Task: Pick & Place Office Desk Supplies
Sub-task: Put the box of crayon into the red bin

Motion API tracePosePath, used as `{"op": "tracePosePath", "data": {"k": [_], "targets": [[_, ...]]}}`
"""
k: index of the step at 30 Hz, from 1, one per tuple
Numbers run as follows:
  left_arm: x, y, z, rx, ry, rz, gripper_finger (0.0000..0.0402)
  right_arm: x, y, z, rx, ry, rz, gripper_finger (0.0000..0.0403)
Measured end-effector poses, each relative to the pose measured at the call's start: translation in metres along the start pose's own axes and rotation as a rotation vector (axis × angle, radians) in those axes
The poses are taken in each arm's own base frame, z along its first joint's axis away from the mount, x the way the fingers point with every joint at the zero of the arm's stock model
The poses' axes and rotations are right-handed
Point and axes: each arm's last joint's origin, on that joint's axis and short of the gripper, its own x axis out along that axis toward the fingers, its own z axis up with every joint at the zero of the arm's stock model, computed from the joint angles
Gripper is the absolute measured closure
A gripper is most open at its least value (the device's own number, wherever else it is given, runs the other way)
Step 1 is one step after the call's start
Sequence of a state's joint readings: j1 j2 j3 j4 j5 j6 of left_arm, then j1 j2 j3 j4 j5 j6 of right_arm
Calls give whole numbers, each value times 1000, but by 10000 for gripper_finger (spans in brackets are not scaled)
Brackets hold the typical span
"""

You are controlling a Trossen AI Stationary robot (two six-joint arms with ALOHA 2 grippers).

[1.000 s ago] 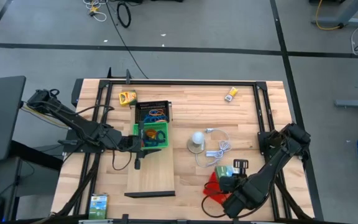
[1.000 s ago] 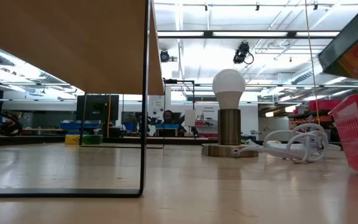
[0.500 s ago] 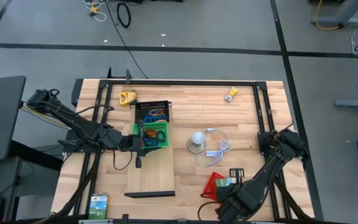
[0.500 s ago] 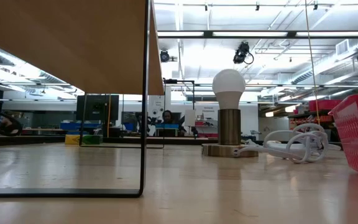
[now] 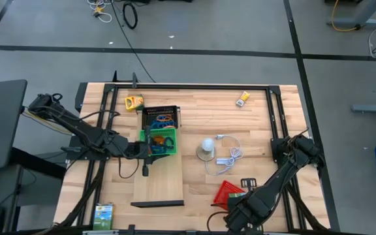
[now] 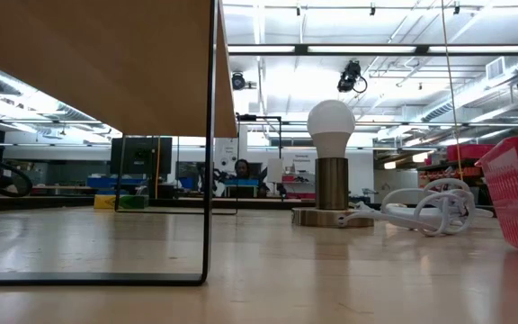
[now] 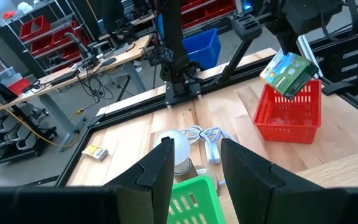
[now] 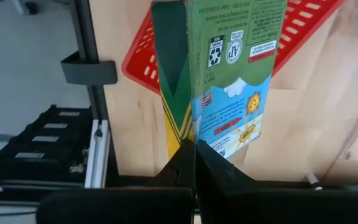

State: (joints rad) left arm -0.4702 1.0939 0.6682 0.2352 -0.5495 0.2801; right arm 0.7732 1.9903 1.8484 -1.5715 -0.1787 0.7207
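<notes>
- Right gripper (image 8: 194, 163), clamped on the green card box (image 8: 225, 74), has pulled back toward the table's near edge; box hangs above the red tray (image 5: 230, 192).
- I read this as placement pending.
- Left gripper (image 7: 194, 163), half-open and empty, waits over the green tray (image 5: 165, 143).

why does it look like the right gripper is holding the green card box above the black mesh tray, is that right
Not quite. The right gripper is shut on the green card box, but the tray under it is the red mesh tray, not the black one. The left wrist view shows the box hanging just above the red tray; the black mesh tray sits across the table by the left arm.
</notes>
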Motion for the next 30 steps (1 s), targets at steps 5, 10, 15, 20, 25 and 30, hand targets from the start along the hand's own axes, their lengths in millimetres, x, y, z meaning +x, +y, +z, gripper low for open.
{"op": "tracePosePath", "data": {"k": [5,10,15,20,25,30], "targets": [[0,0,0,0,0,0,261,-2,-6,5,-9,33,47,403],[0,0,0,1,0,0,261,-3,-11,10,2,69,102,403],[0,0,0,1,0,1,261,-6,-18,15,34,144,208,403],[0,0,0,1,0,1,261,-9,-27,22,70,196,296,403],[0,0,0,1,0,1,261,-13,-37,30,109,243,386,403],[0,0,0,14,0,1,261,-17,-50,38,149,293,492,403]]}}
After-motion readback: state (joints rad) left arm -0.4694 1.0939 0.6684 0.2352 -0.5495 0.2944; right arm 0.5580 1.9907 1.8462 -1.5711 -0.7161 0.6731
